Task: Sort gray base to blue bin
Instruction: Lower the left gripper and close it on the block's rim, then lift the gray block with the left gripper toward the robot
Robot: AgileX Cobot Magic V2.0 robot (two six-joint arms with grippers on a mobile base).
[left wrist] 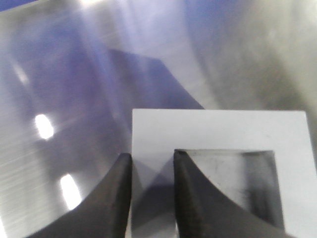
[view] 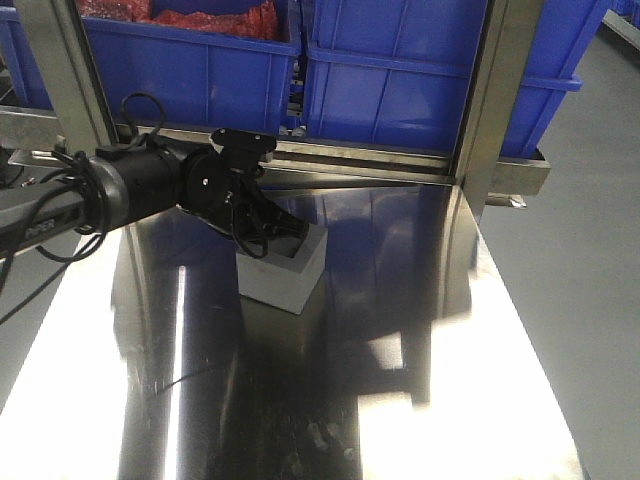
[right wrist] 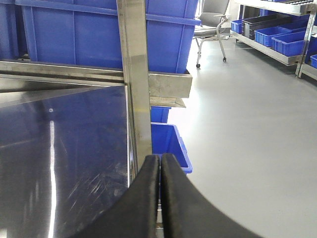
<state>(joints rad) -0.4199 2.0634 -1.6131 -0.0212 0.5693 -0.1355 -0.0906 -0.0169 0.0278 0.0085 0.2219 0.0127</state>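
Observation:
The gray base [view: 283, 271] is held just above the steel table [view: 400, 330], its square recess facing up. My left gripper [view: 275, 232] reaches down from the left onto its near-left wall. In the left wrist view the gray base [left wrist: 218, 129] fills the lower right. The left gripper [left wrist: 152, 154] straddles the wall, one finger outside and one inside the recess, both against it. A large blue bin [view: 400, 80] stands on the rack behind the table. My right gripper [right wrist: 160, 158] is shut on nothing at the table's right edge.
A second blue bin [view: 190, 70] at the back left holds red things. Steel uprights [view: 490, 110] and a rail [view: 360, 160] border the table's far side. A small blue bin [right wrist: 168, 144] sits on the floor beside the table. An office chair [right wrist: 210, 25] stands farther off.

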